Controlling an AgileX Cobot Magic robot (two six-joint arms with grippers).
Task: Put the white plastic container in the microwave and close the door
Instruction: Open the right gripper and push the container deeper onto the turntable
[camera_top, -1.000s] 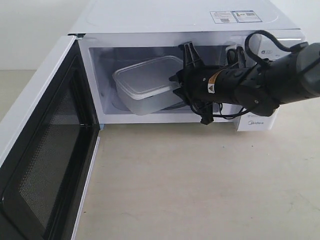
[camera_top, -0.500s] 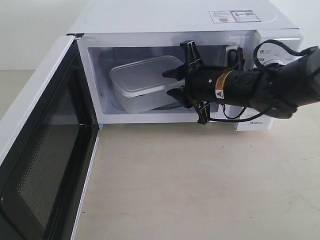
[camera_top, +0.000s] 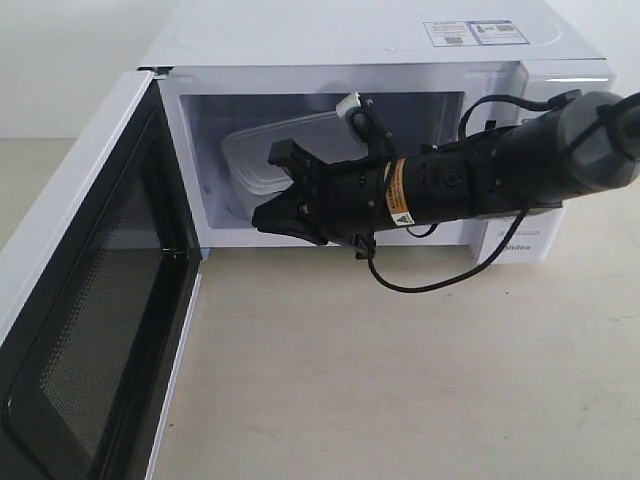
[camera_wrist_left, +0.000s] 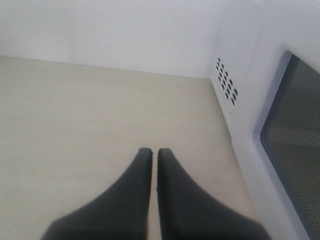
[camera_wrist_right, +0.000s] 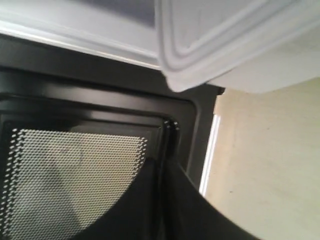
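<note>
With the shallow translucent-white plastic container (camera_top: 260, 150) lying inside the boxy white microwave (camera_top: 300, 40), my right gripper (camera_top: 285, 195), closed and empty, faces the black inner side of the open white-framed door (camera_top: 100, 300), whereas my closed, empty left gripper (camera_wrist_left: 154, 152) stands near its outer side.

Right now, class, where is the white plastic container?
In the exterior view, the white plastic container sits inside the microwave cavity, toward its left side, just behind the right claw; the door stands open to the left.
</note>
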